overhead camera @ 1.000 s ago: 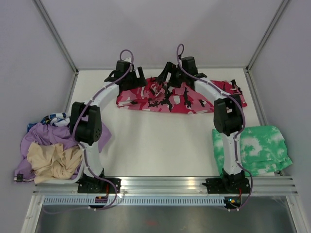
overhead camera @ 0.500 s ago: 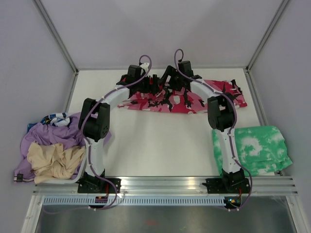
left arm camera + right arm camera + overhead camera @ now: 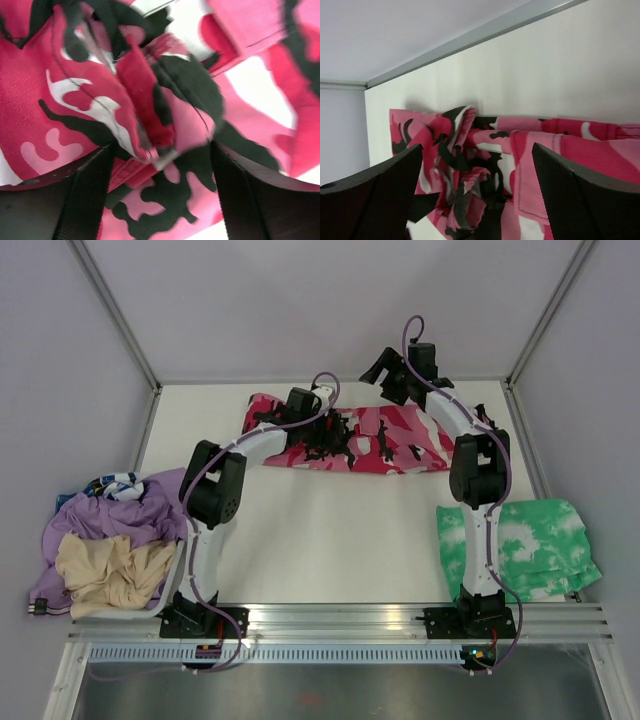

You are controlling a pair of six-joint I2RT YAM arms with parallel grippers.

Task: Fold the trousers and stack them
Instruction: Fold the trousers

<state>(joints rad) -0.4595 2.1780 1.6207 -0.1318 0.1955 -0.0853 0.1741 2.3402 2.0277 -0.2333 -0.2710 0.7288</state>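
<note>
One pair of pink, red, white and black camouflage cloth trousers (image 3: 390, 440), rumpled at the far edge of the white table (image 3: 330, 530), two grippers, left gripper (image 3: 160, 150) gaping astride a bunched fold, right gripper (image 3: 476, 150) gaping, empty

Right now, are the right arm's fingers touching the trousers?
Apart. The right wrist view shows the open fingers hovering clear of the trousers, which lie on the table beyond them.

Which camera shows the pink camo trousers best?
The top view: the trousers lie stretched across the far side of the table. The left wrist shows only a bunched fold up close; the right wrist, one crumpled part.
</note>
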